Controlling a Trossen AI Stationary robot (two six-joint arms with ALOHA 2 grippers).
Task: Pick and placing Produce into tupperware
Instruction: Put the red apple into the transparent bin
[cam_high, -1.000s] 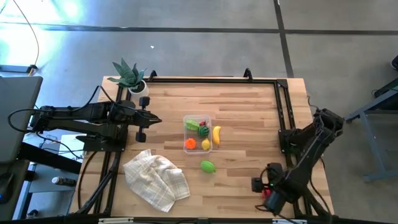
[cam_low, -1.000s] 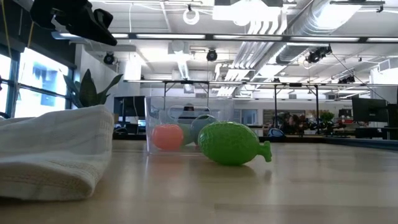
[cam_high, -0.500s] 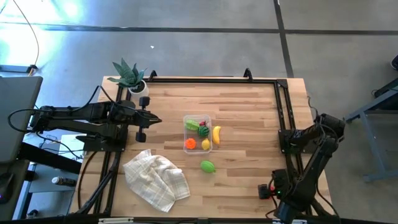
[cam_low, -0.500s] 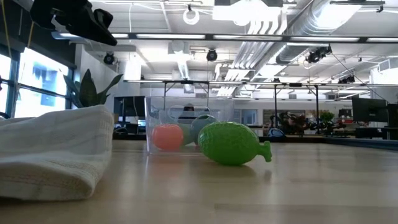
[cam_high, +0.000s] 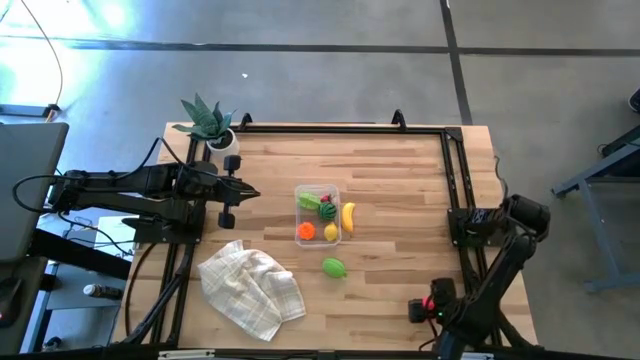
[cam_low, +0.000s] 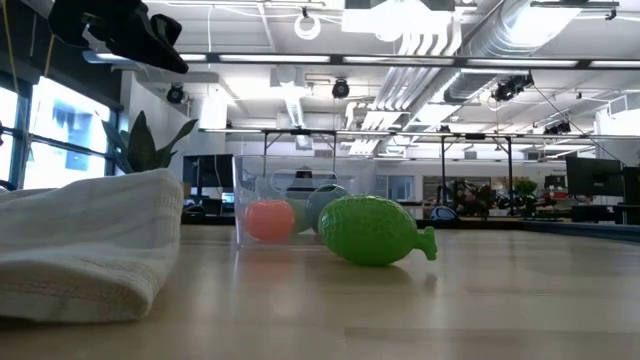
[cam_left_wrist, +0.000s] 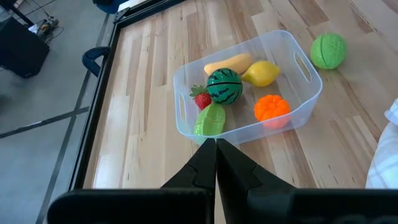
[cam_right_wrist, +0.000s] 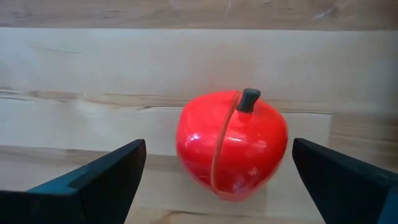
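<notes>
A grey concrete floor surrounds your butcher-block counter (cam_high: 400, 190), with a potted spiky plant (cam_high: 207, 122) at one back corner and a checked cloth (cam_high: 250, 281) near the front edge. The clear tupperware (cam_high: 318, 214) sits mid-counter, already holding a toy watermelon (cam_left_wrist: 224, 86), lemon (cam_left_wrist: 261, 73), orange (cam_left_wrist: 272, 107), strawberry (cam_left_wrist: 200, 99) and a green piece. A banana (cam_high: 348, 216) lies just outside the tub's far wall from the left arm, and a green lime (cam_high: 334, 267) rests on the counter in front of the tub.

Your right end effector (cam_right_wrist: 217, 180), at the counter's front right corner well apart from the tub, stands wide open and empty, with a red apple (cam_right_wrist: 231, 144) straight ahead between its fingers, stem upward. The right arm is clearly the nearer one. The left end effector (cam_left_wrist: 216, 149) waits beside the plant, fingers pressed together, holding nothing.

Only the right wrist view shows the apple plainly; from above it is a red speck beneath the arm, and the low view misses it.
</notes>
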